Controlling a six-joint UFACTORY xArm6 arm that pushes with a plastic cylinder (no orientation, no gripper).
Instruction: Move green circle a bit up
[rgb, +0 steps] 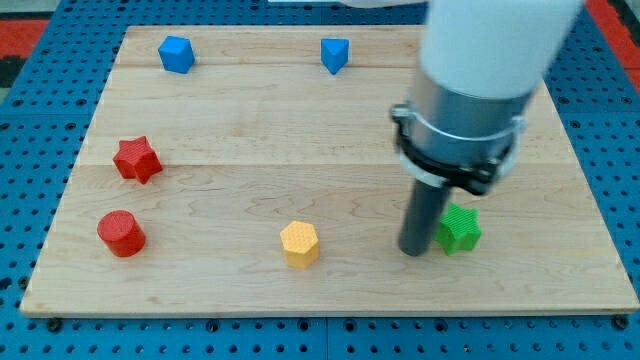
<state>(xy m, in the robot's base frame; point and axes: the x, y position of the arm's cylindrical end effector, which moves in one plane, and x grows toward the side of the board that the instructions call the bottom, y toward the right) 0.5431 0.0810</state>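
The end effector is a plain rod with no jaws to spread or pinch. Its tip (412, 252) rests on the table (250, 130) just left of the green block (459, 228), touching it or nearly so.

Nearest the view's bottom lie the yellow hexagon (299, 243) and red cylinder (121, 233). The green block sits level with them at the right; it looks more like a star than a circle, and no other green shows.

Farther up is the red star (136, 159), and two blue blocks (176, 54) (335, 54) lie at the top.

The upward push looks not yet done: the tip stands beside the block, not below it.
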